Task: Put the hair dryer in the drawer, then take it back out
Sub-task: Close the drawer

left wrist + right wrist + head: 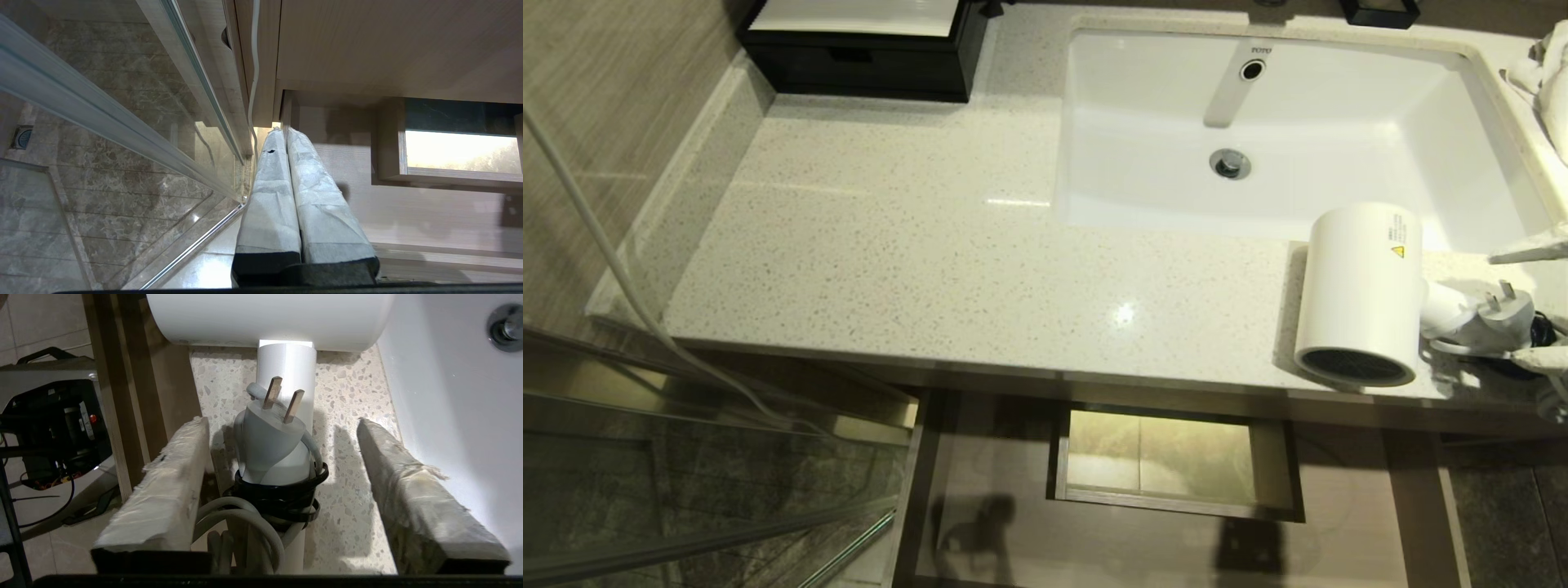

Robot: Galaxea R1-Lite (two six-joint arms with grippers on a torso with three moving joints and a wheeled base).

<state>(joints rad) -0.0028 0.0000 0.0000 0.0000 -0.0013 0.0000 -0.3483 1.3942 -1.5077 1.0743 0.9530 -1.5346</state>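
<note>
Beside the sink (1494,122) lies the hair dryer (1360,294) — right gripper (282,428) jaws apart, straddling its handle.

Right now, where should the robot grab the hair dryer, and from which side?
Probably by the handle, coming from its free end, where the right gripper already sits open with a finger each side. The hair dryer lies on the counter; its barrel looks too fat, the handle slim, with cord and plug bundled against it.

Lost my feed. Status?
Right gripper open, straddling small white hair dryer's handle on speckled countertop. Left gripper shut, parked. Light-wood drawer open.
</note>
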